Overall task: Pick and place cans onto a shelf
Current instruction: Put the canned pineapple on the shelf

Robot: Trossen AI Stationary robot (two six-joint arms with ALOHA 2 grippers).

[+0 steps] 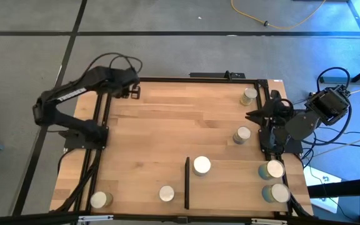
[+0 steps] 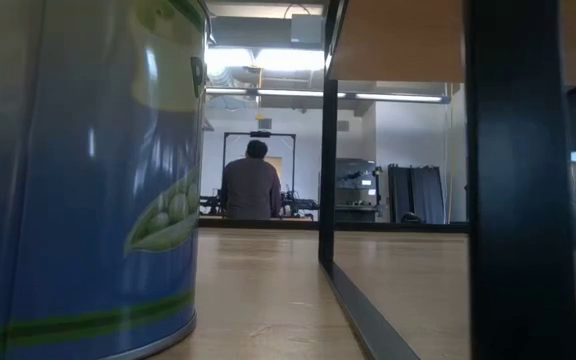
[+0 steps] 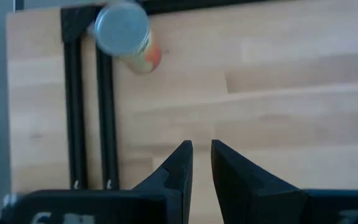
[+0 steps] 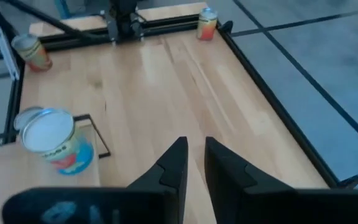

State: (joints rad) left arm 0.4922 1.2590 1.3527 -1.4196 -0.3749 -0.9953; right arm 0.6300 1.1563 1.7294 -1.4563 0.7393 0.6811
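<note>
Several cans stand upright on the table: two near the right edge [image 1: 249, 95] [image 1: 242, 134], and two by the near edge [image 1: 167, 193] [image 1: 99, 199]. Three more [image 1: 202, 165] [image 1: 272, 169] [image 1: 277, 192] stand on the shelf [image 1: 236, 184], a raised light-wood panel at the near right. My left gripper [image 3: 202, 149] hangs over bare wood at the far left corner, fingers a narrow gap apart. An orange-labelled can [image 3: 124, 31] stands beyond it by the frame. My right gripper [image 4: 195, 146] hovers at the right side, also narrowly open and holding nothing.
A black bar [image 1: 187, 182] runs along the shelf's left edge. Black rails [image 3: 89, 112] run beside the left arm's base. In the low view a pea-labelled can [image 2: 88, 180] fills the left and a black shelf post [image 2: 523, 180] the right. A person [image 2: 253, 185] sits far behind.
</note>
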